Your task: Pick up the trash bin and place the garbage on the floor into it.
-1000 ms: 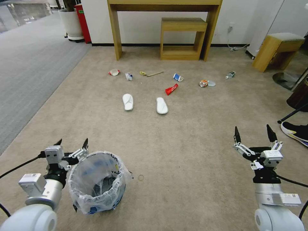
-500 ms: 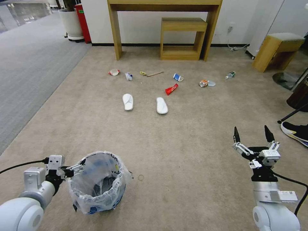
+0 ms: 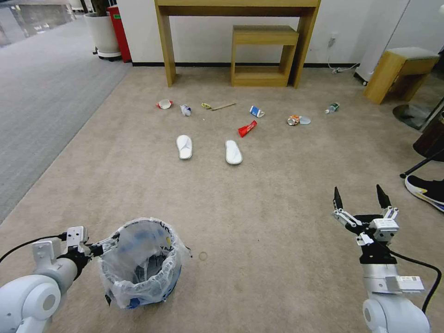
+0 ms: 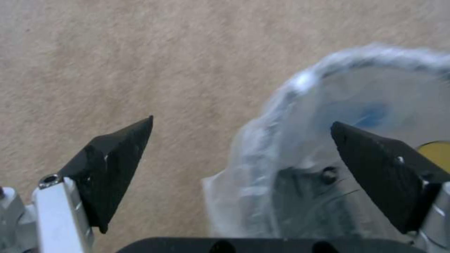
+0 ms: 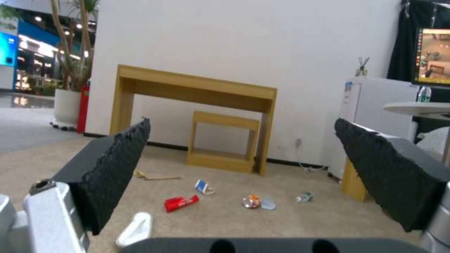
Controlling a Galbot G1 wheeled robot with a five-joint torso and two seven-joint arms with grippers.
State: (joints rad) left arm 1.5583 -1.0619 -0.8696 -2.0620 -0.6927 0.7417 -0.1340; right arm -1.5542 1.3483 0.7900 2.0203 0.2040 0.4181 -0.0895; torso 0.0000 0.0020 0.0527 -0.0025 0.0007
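Left hand, fingers spread wide, apparently straddles the trash bin rim; right hand hovers open.

The floor carries the trash bin and scattered garbage.

Office or showroom interior: beige carpet, wooden console table, monitor, white cabinet.

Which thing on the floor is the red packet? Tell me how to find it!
Look at the wooden desk by the wall, then down the beige carpet to the two white slippers. The red packet lies just behind the right-hand slipper, the one flat, bright red strip among smaller, mostly pale litter.
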